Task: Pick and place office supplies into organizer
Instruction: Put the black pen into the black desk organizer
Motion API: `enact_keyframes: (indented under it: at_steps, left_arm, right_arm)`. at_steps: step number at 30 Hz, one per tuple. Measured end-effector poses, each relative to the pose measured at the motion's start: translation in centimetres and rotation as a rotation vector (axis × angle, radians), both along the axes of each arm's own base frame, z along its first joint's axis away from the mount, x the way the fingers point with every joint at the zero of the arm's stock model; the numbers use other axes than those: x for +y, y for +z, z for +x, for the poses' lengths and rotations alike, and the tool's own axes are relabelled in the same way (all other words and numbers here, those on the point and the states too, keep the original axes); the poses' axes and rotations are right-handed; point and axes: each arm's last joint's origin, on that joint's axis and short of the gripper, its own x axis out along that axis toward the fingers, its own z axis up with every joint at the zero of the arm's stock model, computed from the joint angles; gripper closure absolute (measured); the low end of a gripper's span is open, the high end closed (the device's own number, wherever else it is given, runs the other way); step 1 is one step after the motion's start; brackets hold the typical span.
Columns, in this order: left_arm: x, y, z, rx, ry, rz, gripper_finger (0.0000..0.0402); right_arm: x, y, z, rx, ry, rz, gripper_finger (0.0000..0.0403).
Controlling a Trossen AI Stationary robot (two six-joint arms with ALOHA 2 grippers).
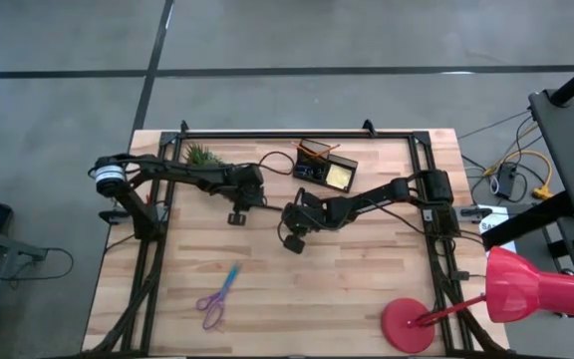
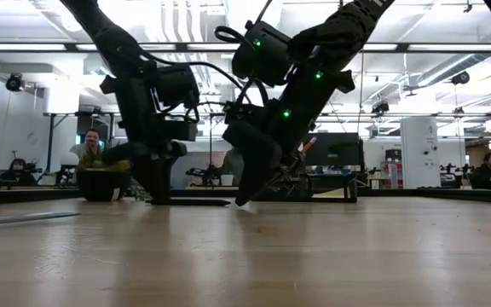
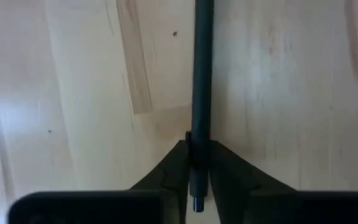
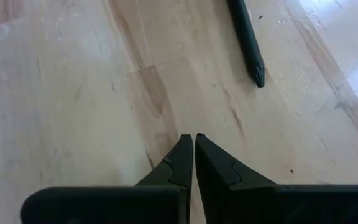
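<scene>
Left wrist view: left pincer (image 3: 197, 158) is grasping a thin black pen (image 3: 201, 74), fingers clamping near one end, the pen lying along the wooden tabletop (image 3: 73, 93). Right pincer (image 4: 193, 146) is sitting clenched and empty just above the wood, a pen tip (image 4: 248, 46) lying near. The organizer (image 1: 324, 168) is standing at the far edge, scissors (image 1: 217, 296) lying well apart.

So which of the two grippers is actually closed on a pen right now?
The left gripper: a dark pen sits clamped between its fingers. The right gripper is shut on nothing, with the tip of that same pen lying near.
</scene>
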Motion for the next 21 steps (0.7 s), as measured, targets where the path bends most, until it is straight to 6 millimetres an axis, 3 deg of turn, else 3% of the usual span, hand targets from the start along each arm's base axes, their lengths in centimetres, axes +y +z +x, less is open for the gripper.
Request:
enact_keyframes:
  at_steps: [6, 16, 21]
  left_arm:
    - [-0.1, -0.3, 0.1, 0.000, -0.009, -0.022, 0.0393]
    - [-0.5, 2.0, -1.2, 0.015, -0.017, -0.018, 0.0396]
    - [-0.7, 3.5, -1.8, 0.064, -0.002, 0.045, 0.0397]
  right_arm:
    - [-0.3, 0.4, 0.2, -0.027, -0.028, 0.013, 0.0394]
    - [-2.4, 3.8, 0.8, -0.110, -0.010, -0.079, 0.0394]
    - [-3.6, 4.3, 0.3, -0.087, -0.022, -0.093, 0.0394]
